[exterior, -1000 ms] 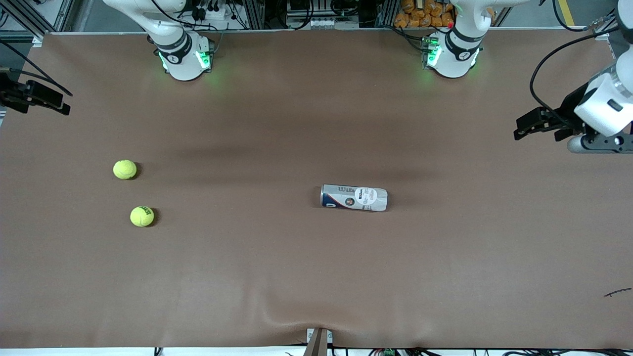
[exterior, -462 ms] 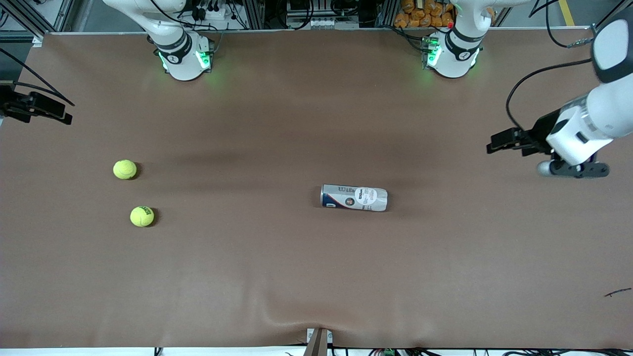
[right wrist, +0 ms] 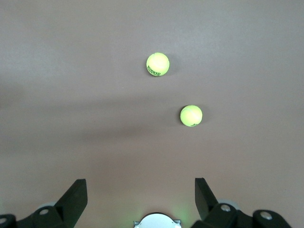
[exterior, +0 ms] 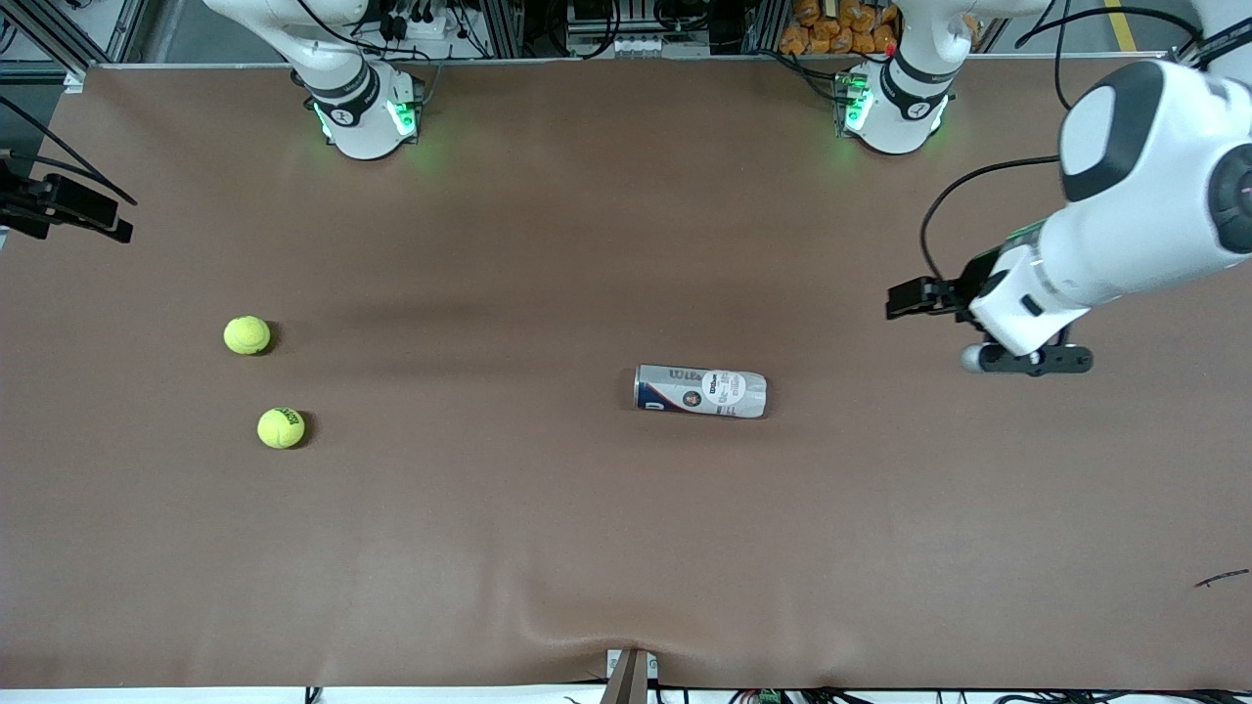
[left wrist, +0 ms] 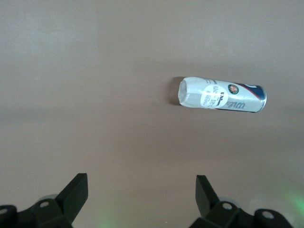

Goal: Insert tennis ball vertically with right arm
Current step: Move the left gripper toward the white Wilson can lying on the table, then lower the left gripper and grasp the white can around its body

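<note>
Front view: the silver and blue cylindrical tennis ball can [exterior: 700, 391] lies on its side near the middle of the brown worktop [exterior: 626, 548]. The left hand [exterior: 905, 296] hangs over the worktop toward the left arm's end, well apart from the can. Two yellow-green felt tennis balls rest toward the right arm's end, one ball [exterior: 246, 334] farther from the front camera than the other ball [exterior: 281, 428]. The right hand [exterior: 73, 207] sits at the worktop's edge, well apart from both balls.

Left wrist view: the left hand [left wrist: 141, 197] is spread wide and holds nothing; the can [left wrist: 222, 94] lies ahead of it, well apart from the fingers [left wrist: 75, 190].

Right wrist view: the right hand [right wrist: 141, 197] is likewise wide and empty, with both balls [right wrist: 157, 64] [right wrist: 191, 115] ahead of it.

By my judgement this is the opening step: the can probably has to be stood upright first, so the left hand needs to close in on its body, while the right arm waits before reaching for a ball.
</note>
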Robot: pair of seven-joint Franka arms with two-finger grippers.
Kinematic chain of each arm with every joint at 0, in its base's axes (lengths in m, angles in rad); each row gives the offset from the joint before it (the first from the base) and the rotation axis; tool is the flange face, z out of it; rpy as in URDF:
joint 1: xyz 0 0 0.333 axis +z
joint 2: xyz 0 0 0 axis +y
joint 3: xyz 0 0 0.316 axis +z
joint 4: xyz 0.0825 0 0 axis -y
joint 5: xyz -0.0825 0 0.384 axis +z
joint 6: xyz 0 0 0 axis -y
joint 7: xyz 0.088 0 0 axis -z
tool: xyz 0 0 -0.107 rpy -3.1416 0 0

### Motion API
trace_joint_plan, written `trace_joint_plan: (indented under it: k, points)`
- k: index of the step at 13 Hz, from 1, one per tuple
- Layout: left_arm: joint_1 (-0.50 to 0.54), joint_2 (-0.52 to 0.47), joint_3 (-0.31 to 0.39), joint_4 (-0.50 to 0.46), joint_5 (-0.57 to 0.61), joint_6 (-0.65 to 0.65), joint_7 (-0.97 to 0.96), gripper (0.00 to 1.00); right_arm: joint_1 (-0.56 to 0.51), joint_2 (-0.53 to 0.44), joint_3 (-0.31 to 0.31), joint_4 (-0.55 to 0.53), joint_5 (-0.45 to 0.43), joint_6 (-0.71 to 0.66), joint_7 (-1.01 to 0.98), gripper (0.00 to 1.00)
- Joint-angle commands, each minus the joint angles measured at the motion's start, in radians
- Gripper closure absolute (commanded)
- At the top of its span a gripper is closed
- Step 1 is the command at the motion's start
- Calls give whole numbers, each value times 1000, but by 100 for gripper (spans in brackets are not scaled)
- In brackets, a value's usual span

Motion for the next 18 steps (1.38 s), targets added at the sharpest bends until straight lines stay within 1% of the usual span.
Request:
trace_joint_plan:
  k: [1, 3, 5, 7, 10, 14, 15, 16, 18]
  points:
    - [-41, 68, 6, 69, 5, -9, -71, 0, -16, 4, 12, 35, -10, -16, -6, 0]
    - [-73, 99, 6, 92, 4, 1, -169, 0, -26, 4, 9, 36, -19, -19, -8, 0]
    - [-105, 128, 6, 120, 2, 14, -278, 0, -62, 6, 12, 36, -13, -24, -8, 0]
    - [-117, 163, 4, 143, -7, 24, -400, 0, -57, 4, 13, 39, -12, -24, -8, 0]
    - [-171, 203, 4, 157, -9, 88, -592, 0, -53, 3, 16, 43, -13, -38, -8, 0]
    - [-266, 287, 20, 235, 5, 119, -864, 0, -49, 7, 18, 42, -13, -38, -8, 0]
    - [-288, 297, 21, 238, 20, 134, -922, 0, -49, 10, 18, 42, -15, -33, -3, 0]
    - [-306, 303, 21, 238, 74, 148, -982, 0, -48, 22, 18, 42, -12, -27, -3, 0]
    - [-375, 332, 21, 250, 216, 154, -1092, 0, -34, 51, 18, 43, -13, -16, -5, 0]
